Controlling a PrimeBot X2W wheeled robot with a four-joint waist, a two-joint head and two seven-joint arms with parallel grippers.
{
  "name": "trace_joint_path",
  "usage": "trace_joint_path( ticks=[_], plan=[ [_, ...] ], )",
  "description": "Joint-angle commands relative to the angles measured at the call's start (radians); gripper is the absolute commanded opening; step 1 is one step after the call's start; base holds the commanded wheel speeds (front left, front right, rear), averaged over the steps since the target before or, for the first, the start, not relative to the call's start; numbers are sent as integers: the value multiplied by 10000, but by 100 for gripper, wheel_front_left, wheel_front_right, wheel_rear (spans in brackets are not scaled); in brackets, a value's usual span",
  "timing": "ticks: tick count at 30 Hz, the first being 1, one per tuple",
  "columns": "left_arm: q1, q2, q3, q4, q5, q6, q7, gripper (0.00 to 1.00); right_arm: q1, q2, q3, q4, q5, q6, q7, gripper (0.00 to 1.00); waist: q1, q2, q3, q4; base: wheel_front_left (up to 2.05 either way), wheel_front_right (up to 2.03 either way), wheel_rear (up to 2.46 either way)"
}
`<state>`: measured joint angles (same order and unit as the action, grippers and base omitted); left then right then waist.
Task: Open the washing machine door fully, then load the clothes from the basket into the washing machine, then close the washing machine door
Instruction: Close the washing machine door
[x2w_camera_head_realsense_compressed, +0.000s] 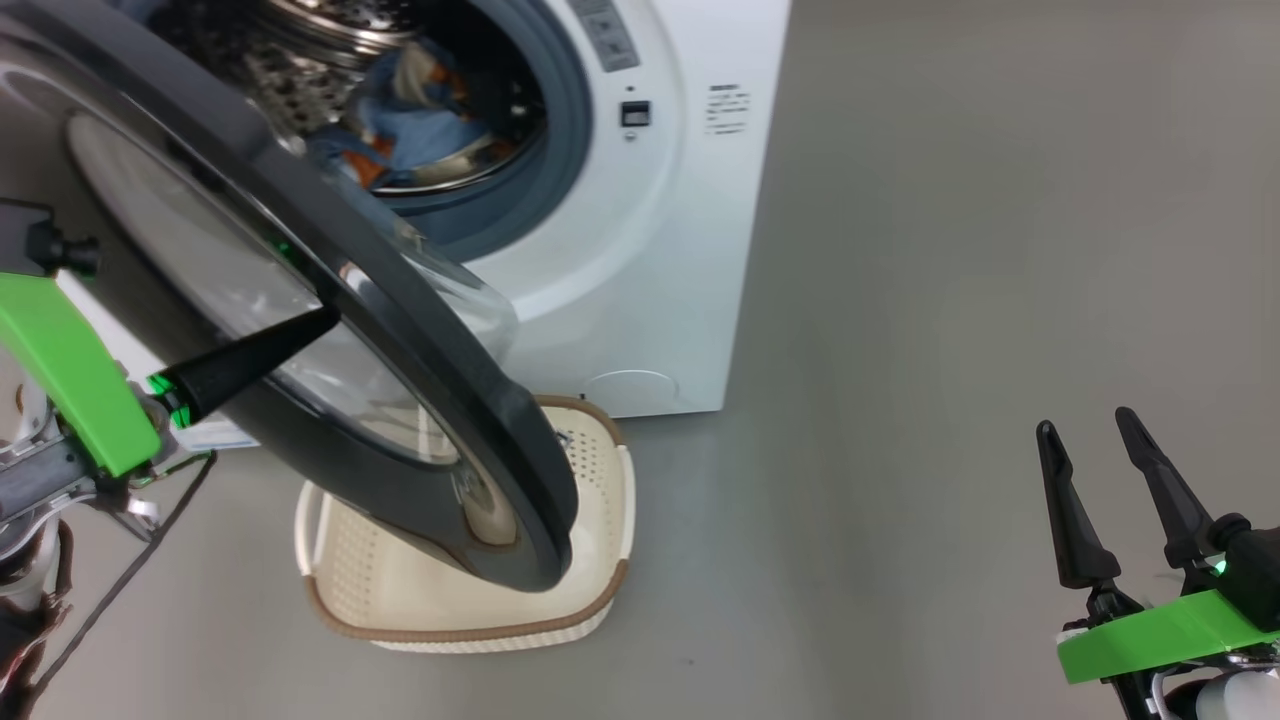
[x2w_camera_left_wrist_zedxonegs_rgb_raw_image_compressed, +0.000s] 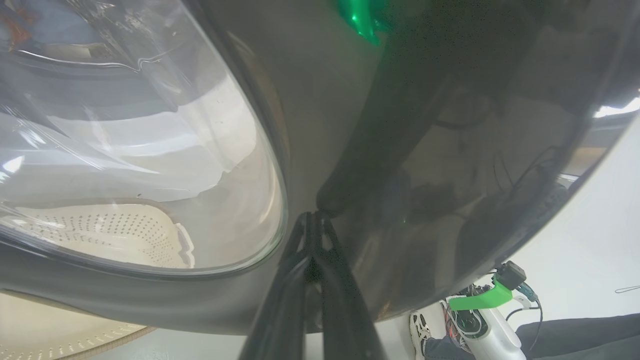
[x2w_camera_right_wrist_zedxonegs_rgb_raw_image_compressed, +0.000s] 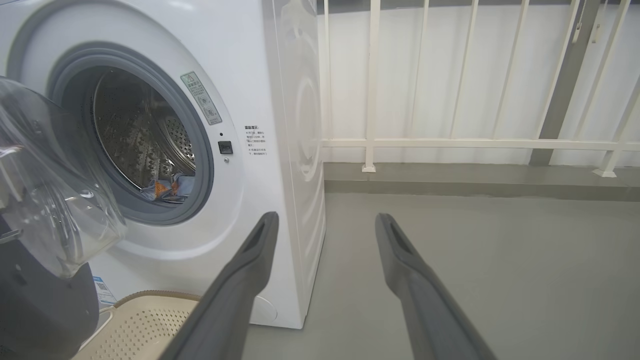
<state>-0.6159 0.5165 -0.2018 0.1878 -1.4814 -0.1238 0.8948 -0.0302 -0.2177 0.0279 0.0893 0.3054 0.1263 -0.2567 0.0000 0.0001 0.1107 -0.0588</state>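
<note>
Clothes (x2w_camera_head_realsense_compressed: 420, 110) lie in the washing machine (x2w_camera_head_realsense_compressed: 640, 300) drum; basket (x2w_camera_head_realsense_compressed: 600, 520) on the floor before it looks empty. We judge closing is in hand. Left claw (x2w_camera_left_wrist_zedxonegs_rgb_raw_image_compressed: 314, 216), shut and gripping nothing, presses the half-open washing machine door (x2w_camera_head_realsense_compressed: 450, 400); right claw (x2w_camera_head_realsense_compressed: 1085, 420) gapes empty. Next: push until latched.

The right claw (x2w_camera_right_wrist_zedxonegs_rgb_raw_image_compressed: 325, 222) stands spread, holding nothing. The washing machine door (x2w_camera_right_wrist_zedxonegs_rgb_raw_image_compressed: 47, 220) hangs ajar at left. The clothes (x2w_camera_right_wrist_zedxonegs_rgb_raw_image_compressed: 167, 187) lie inside the washing machine (x2w_camera_right_wrist_zedxonegs_rgb_raw_image_compressed: 285, 115). The basket (x2w_camera_right_wrist_zedxonegs_rgb_raw_image_compressed: 137, 320) sits at its foot.
</note>
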Motion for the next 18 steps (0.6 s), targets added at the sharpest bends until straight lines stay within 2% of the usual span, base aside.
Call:
trace_joint_path(
  ticks=[1, 7, 18],
  plan=[
    [-555, 371, 450, -177, 146, -69, -125, 0, -109, -142, 126, -294, -81, 44, -51, 100, 0, -1, 78, -314, 0, 0, 0],
    [-546, 365, 494, -35, 114, -69, -364, 0, -38, -130, 83, -317, -96, 44, -51, 100, 0, -1, 61, -406, 0, 0, 0],
    [18, 503, 461, -80, -5, -69, -598, 0, -44, -187, 188, -252, -113, 44, -51, 100, 0, -1, -147, -65, 0, 0, 0]
  ],
)
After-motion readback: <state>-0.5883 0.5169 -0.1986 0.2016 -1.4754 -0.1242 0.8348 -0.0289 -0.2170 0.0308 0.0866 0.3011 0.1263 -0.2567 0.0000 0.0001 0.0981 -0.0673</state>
